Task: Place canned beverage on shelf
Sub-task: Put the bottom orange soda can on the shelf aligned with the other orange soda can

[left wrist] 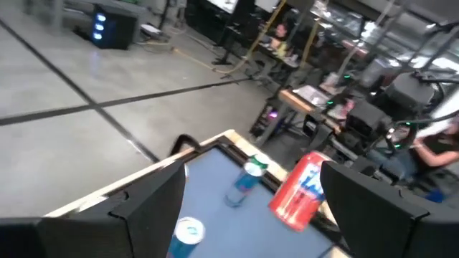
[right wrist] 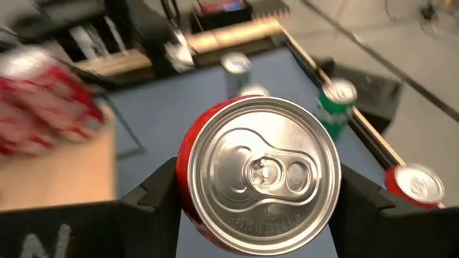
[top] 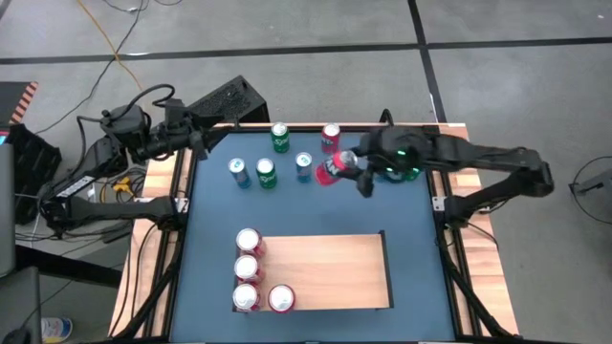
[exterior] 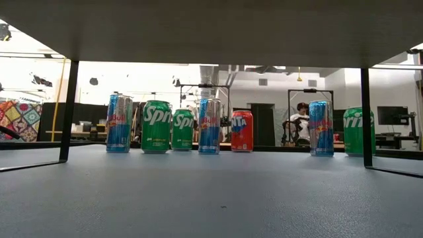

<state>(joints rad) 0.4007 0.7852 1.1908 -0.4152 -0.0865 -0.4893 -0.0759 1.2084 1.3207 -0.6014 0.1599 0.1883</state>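
My right gripper hangs above the far middle of the blue table, shut on a red can that is tilted over. In the right wrist view the can's silver top faces the camera between the two fingers. The shelf, a pale wooden board, stands raised on black metal legs over the near half of the table. Several red-and-white cans stand on their bases along its left edge. My left gripper waits open over the far left corner, and its view shows the held can ahead. My right gripper pinches the red can's side wall between its two fingers, one on each side. The fingers slant down from the table's right and lie along the can. The can's top faces the wrist and its base points to the table's left, lifted clear.
Loose cans stand on the far half of the table: green, red, blue, green, blue, and two more under my right arm. The right part of the shelf board is bare. Wooden frames flank the table.
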